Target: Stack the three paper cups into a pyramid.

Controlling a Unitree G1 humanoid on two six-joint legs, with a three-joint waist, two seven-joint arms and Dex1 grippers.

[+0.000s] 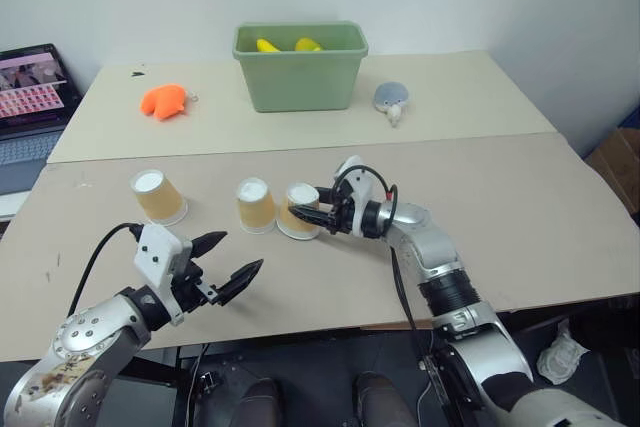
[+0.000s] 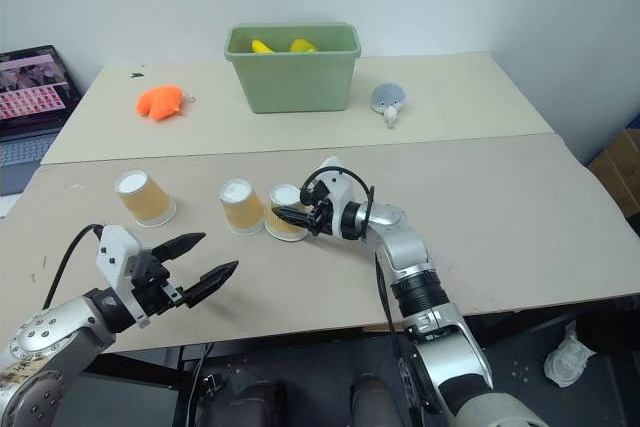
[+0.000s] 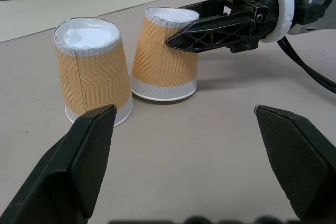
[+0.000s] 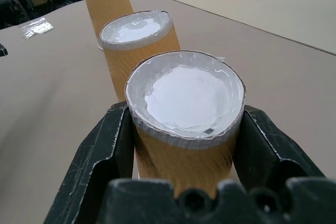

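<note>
Across the middle of the head view stretches the beige tabletop [image 1: 560, 207], with a second, paler tabletop [image 1: 470, 97] butted against its far edge. At upper centre on that far one stands a green bin [image 1: 300, 67] holding yellow items [image 1: 268, 46]; an orange plush toy [image 1: 163, 101] lies to the bin's left and a small grey plush toy [image 1: 391, 98] to its right. A laptop [image 1: 30, 107] sits open at the left edge of the frame.

Three paper cups stand upside down, white bases up, in a row at centre left. The left cup [image 1: 158, 196] stands apart from the others. The middle cup [image 1: 255, 205] and the right cup [image 1: 300, 211] stand just beside each other, their rims close at the tabletop.

Reaching in from the lower right, the right end effector [image 1: 312, 218] is clamped on the right cup, one black finger pressed against each side of it just below its base; that cup leans slightly toward the fingers.

At lower left, the left end effector [image 1: 230, 264] hovers with its fingers spread wide apart, empty, nearer the camera than the middle and right cups.
</note>
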